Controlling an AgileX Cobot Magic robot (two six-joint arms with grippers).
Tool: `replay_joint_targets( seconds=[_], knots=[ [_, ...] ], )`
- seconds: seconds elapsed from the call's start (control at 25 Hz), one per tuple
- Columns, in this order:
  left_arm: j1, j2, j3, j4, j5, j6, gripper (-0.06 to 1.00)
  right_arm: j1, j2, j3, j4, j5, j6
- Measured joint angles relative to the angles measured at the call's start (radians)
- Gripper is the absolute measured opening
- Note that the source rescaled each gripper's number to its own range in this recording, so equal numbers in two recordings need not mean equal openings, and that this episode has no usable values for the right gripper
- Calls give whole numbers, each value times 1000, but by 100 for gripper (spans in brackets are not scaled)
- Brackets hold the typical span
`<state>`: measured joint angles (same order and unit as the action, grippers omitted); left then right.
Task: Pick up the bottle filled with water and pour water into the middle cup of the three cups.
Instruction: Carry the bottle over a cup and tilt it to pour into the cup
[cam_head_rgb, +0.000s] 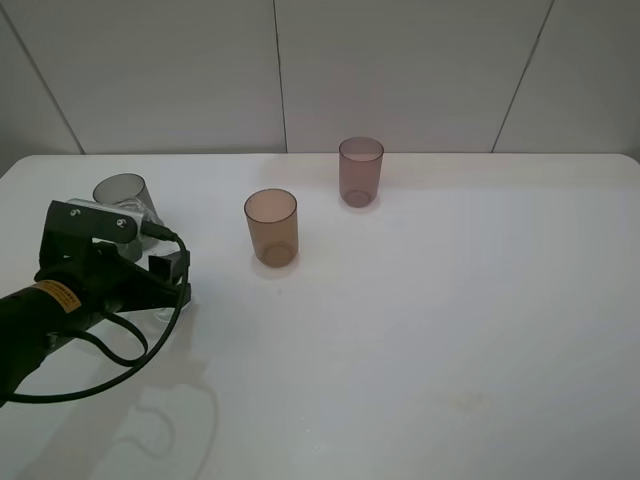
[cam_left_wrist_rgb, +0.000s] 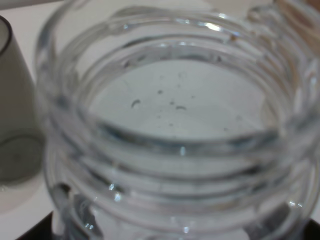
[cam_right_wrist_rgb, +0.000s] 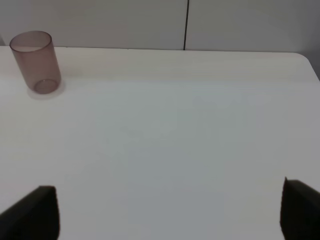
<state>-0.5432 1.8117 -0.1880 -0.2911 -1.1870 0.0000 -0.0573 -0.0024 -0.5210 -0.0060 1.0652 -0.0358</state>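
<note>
The clear bottle (cam_left_wrist_rgb: 180, 115) fills the left wrist view, its ribbed open neck right in front of the lens and water visible inside. My left gripper (cam_head_rgb: 170, 278) is shut on the bottle at the table's left side and hides most of it in the exterior view. The smoky grey cup (cam_head_rgb: 125, 195) stands just behind the gripper. The amber middle cup (cam_head_rgb: 271, 227) is upright to the right of it, and the mauve cup (cam_head_rgb: 361, 171) is farther back right. My right gripper (cam_right_wrist_rgb: 170, 210) is open and empty over bare table, out of the exterior view.
The white table (cam_head_rgb: 450, 330) stretches bare to the right and front. A panelled wall runs along its far edge. The left arm's black cable (cam_head_rgb: 120, 355) loops over the table near the front left. The mauve cup (cam_right_wrist_rgb: 36, 61) shows far off in the right wrist view.
</note>
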Motion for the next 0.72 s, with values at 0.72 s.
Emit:
replay_joint_targets(
  seconds=[0.72],
  knots=[
    [0, -301, -396, -78, 985, 459, 1, 0, 0, 0, 0, 0, 0]
  ],
)
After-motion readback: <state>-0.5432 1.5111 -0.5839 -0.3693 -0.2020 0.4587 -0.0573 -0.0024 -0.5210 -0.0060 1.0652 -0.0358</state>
